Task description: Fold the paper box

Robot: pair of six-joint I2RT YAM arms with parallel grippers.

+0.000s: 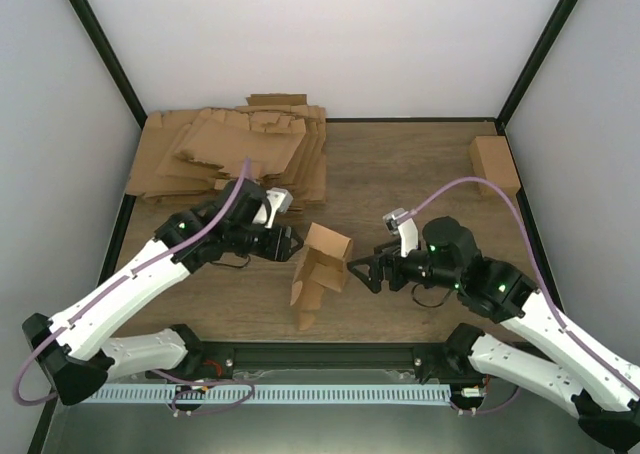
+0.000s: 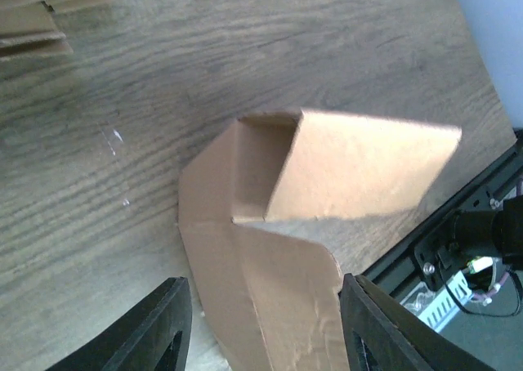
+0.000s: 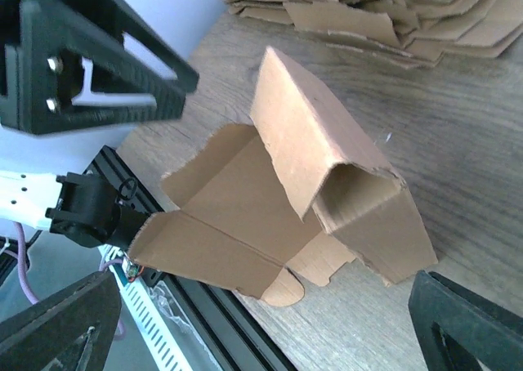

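The paper box (image 1: 322, 264) is a brown die-cut piece, partly folded into an open-ended sleeve, with loose flaps spread toward the table's near edge. My left gripper (image 1: 293, 244) is open just left of it. In the left wrist view (image 2: 265, 334) one flap of the box (image 2: 343, 167) reaches between the spread fingers (image 2: 159, 330) without being clamped. My right gripper (image 1: 362, 272) is open just right of the box. In the right wrist view (image 3: 261, 342) its fingers stand wide apart in front of the box (image 3: 310, 142), not touching it.
A thick heap of flat cardboard sheets (image 1: 235, 154) lies at the back left. A small finished carton (image 1: 495, 164) stands at the back right by the wall. The black rail (image 1: 330, 354) runs along the near edge. The left gripper's fingers show in the right wrist view (image 3: 98, 60).
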